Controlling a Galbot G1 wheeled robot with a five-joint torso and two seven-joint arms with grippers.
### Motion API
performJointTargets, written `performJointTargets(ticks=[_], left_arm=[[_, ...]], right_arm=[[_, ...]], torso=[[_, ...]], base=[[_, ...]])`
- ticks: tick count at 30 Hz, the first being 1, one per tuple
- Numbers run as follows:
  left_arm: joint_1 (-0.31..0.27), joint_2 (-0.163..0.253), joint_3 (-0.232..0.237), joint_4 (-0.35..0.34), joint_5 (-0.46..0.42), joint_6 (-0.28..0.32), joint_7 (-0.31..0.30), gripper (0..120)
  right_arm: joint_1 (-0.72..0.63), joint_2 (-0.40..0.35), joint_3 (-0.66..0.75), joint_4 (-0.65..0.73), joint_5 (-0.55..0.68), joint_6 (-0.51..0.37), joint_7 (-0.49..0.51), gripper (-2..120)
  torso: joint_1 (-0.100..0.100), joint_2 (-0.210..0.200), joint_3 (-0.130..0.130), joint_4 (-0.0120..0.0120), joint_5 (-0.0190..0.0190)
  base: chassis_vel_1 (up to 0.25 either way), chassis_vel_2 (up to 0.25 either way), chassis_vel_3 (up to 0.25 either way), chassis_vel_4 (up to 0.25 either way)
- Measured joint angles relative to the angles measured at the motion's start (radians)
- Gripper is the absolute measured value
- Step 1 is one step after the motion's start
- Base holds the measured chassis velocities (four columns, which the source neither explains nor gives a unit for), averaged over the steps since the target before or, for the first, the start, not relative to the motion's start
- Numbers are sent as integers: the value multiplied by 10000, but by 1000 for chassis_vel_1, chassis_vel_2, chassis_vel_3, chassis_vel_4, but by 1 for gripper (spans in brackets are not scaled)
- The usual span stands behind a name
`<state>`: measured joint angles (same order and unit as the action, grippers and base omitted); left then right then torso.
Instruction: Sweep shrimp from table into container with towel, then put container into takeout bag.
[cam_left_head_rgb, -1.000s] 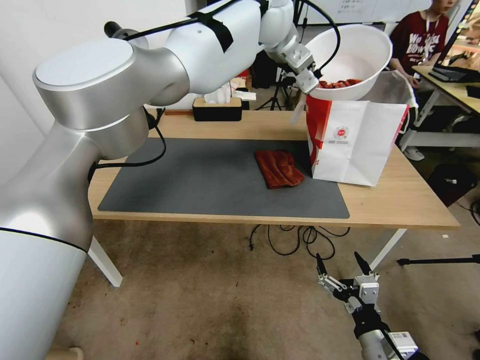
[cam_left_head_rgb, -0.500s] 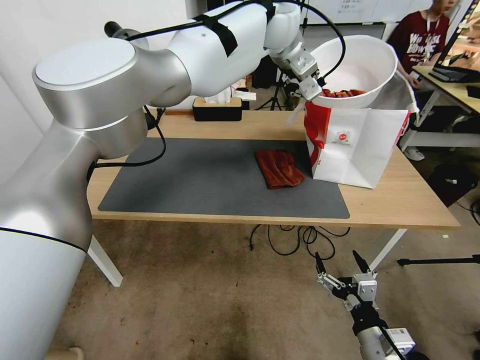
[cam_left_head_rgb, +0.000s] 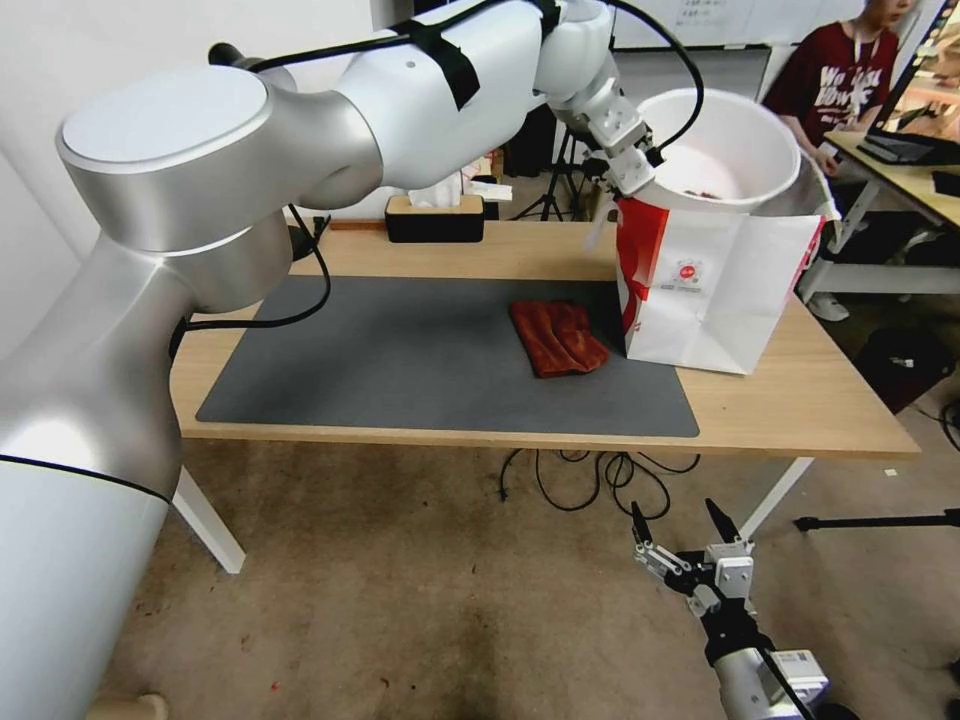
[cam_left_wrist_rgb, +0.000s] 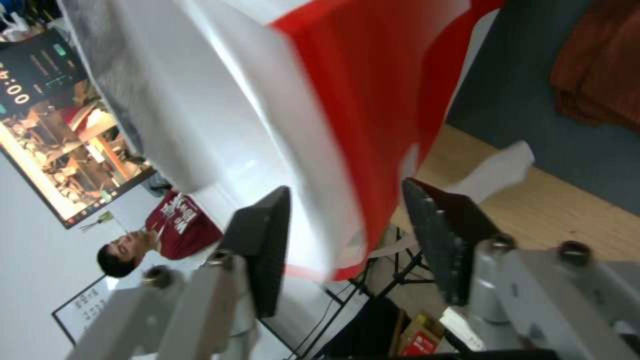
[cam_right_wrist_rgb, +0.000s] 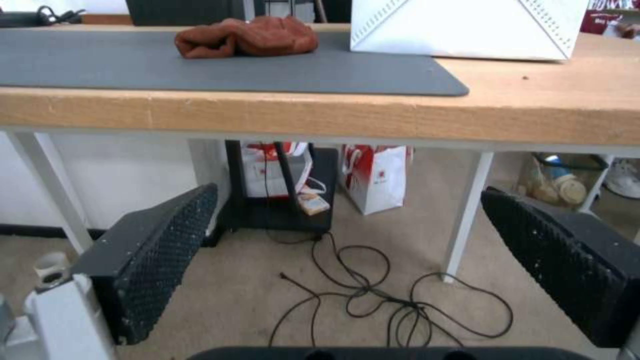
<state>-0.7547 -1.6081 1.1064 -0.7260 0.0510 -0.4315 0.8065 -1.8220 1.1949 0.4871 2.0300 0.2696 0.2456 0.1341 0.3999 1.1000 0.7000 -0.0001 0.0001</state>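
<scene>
Settling into the takeout bag on the bench, the container, let go by the left tool, now sits deeper than before; right tool hangs open.

Tissue box behind; black cables on floor.

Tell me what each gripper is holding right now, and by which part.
The left gripper holds nothing, having let go of the container in the takeout bag. The right gripper holds nothing.
</scene>
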Motion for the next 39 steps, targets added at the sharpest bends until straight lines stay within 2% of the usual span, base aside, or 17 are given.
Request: performJointTargets(ticks=[2, 8, 13, 18, 20, 21, 22, 23, 25, 26, 28, 30, 33, 34, 36, 37, 39], left_arm=[[-18, 0, 0, -7, -11, 19, -20, 50], [-78, 0, -140, -9, -269, 73, -72, 71], [-8, 0, -584, 170, -770, 27, 481, 93], [53, 6, -859, 159, -872, -50, 702, 99], [163, 133, -1017, -146, -911, -68, 765, 100], [322, 564, -1065, -689, -991, -24, 702, 100], [322, 564, -1065, -689, -991, -24, 702, 100], [450, 946, -1074, -1091, -1100, 29, 538, 100], [749, 2259, -1157, -2302, -1331, 517, 107, 100], [749, 2259, -1157, -2302, -1331, 517, 107, 100], [1093, 3166, -1516, -2818, -1350, 702, -27, 100], [1185, 3361, -1635, -2897, -1349, 714, -64, 100], [1748, 4327, -2465, -3292, -1516, 1044, -599, 100], [1748, 4327, -2465, -3292, -1516, 1044, -599, 100], [2130, 5055, -2699, -3771, -2225, 1644, -1101, 100], [2130, 5055, -2699, -3771, -2225, 1644, -1101, 100], [2436, 5645, -2692, -4394, -3047, 2439, -1928, 100]], right_arm=[[6, -1, 1, -19, 5, 0, 1, 100], [8, 3, -24, -65, 6, 0, 1, 100], [14, -63, -46, -43, 29, -3, 1, 100], [-10, -119, -34, 28, 109, -5, 0, 100], [-17, -150, -14, 69, 147, -5, 1, 100], [-20, -179, -5, 77, 167, -5, 1, 100], [-20, -179, -5, 77, 167, -5, 1, 100], [-11, -200, -5, 76, 171, -5, 0, 100], [52, -228, -33, 44, 179, -6, -2, 100], [52, -228, -33, 44, 179, -6, -2, 100], [107, -246, -90, 13, 180, -8, -3, 100], [124, -248, -106, 9, 180, -10, -3, 100], [253, -298, -239, -45, 180, -71, 2, 100], [253, -298, -239, -45, 180, -71, 2, 100], [313, -334, -306, -61, 179, -104, 12, 100], [313, -334, -306, -61, 179, -104, 12, 100], [319, -338, -318, -61, 174, -110, 16, 100]], torso=[[0, 0, 0, 1, 0], [0, 0, 0, 1, 0], [0, 1, 0, 0, 0], [0, 0, 0, 3, -1], [1, 0, 0, -5, 0], [0, 1, -1, -10, 2], [0, 1, -1, -10, 2], [0, 0, 0, -9, 1], [2, 0, 0, 3, -4], [2, 0, 0, 3, -4], [1, 0, 0, 9, -9], [1, 0, 0, 10, -9], [2, 0, 0, 4, -8], [2, 0, 0, 4, -8], [2, 0, 0, -3, -3], [2, 0, 0, -3, -3], [2, 0, 0, 2, -6]], base=[[0, 0, 0, 0], [0, 0, 0, 0], [0, 0, 0, 0], [0, 0, 0, 0], [0, 0, 0, 0], [0, 0, 0, 0], [0, 0, 0, 0], [0, 0, 0, 0], [0, 0, 0, 0], [0, 0, 0, 0], [0, 0, 0, 0], [0, 0, 0, 0], [0, 0, 0, 0], [0, 0, 0, 0], [0, 0, 0, 0], [0, 0, 0, 0], [0, 0, 0, 0]])
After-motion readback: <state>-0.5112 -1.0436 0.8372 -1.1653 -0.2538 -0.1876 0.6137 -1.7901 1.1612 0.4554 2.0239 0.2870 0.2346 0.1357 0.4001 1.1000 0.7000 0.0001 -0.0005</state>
